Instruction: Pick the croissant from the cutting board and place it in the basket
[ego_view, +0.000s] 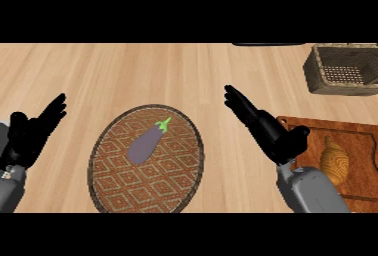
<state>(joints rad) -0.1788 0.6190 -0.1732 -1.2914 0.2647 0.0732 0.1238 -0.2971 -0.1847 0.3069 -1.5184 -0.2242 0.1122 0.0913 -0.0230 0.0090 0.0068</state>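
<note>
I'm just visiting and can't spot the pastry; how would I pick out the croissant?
Look at the reddish-brown wooden cutting board at the view's lower right, just right of the right robot hand. The croissant lies on it: a golden, ridged, tapered pastry, unlike the purple eggplant on the round patterned plate.

Bright, even light falls from above on the pale wooden counter (148, 70). The basket (336, 89) at 2 o'clock is shaded darker inside. The black right hand (262, 127), just right of centre, reads as a nearly flat dark shape, while its grey forearm (314, 190) at 5 o'clock is lit on top.
</note>
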